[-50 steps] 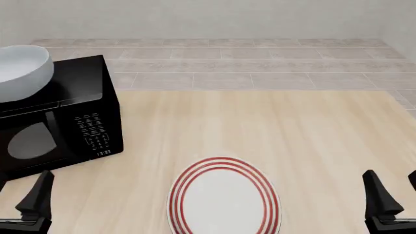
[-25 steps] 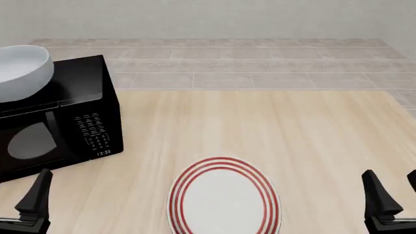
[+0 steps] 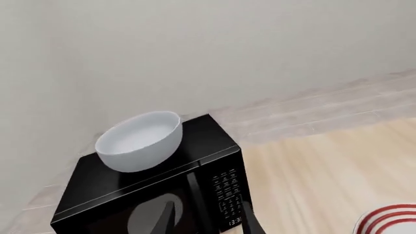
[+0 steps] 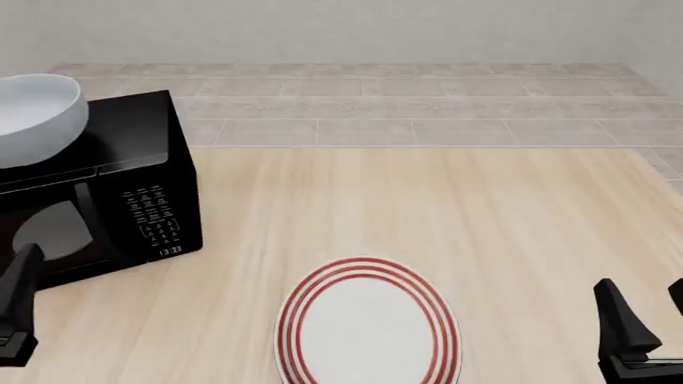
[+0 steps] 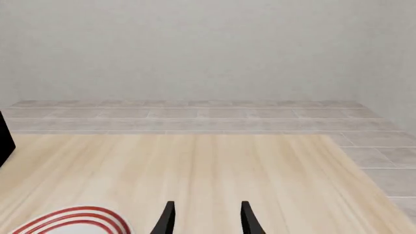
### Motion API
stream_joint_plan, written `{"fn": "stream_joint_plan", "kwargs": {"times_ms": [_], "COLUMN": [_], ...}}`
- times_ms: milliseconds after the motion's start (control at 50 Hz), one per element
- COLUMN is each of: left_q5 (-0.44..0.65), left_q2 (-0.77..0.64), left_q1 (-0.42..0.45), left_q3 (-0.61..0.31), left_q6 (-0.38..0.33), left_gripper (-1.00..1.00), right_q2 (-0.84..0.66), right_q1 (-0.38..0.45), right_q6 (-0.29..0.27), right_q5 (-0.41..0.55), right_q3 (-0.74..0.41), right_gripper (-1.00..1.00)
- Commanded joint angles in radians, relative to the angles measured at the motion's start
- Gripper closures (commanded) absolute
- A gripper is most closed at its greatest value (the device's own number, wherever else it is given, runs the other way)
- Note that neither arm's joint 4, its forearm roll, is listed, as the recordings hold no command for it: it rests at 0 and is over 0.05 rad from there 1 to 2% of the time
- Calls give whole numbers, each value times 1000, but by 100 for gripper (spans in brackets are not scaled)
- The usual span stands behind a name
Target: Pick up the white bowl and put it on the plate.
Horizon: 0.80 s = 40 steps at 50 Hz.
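White bowl sits up on top of the microwave, and if we poke its side with our spread, empty left gripper, it could slide off before reaching the plate.

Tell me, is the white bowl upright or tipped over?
Upright. The white bowl stands on top of the microwave, its open mouth facing up, and it looks empty.

Both tools matte black; left tool, right tool with slim tapered fingers.
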State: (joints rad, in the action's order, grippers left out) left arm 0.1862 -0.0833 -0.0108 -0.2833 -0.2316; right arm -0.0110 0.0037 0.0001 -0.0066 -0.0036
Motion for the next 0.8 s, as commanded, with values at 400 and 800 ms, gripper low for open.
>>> {"fn": "stream_joint_plan", "kwargs": {"times_ms": [400, 800], "left_q5": [171, 318], "left_q2": [-219, -270], "left_q1": [-87, -77], "left_q3": [-275, -465], "left_q6": [-118, -294], "left_gripper": [-100, -100], "right_q2": [1, 1], "right_q1": [-4, -4], "right_q6": [0, 0], "right_q5": [3, 3], "right_q3": [-1, -1], "right_gripper": [-100, -100]}}
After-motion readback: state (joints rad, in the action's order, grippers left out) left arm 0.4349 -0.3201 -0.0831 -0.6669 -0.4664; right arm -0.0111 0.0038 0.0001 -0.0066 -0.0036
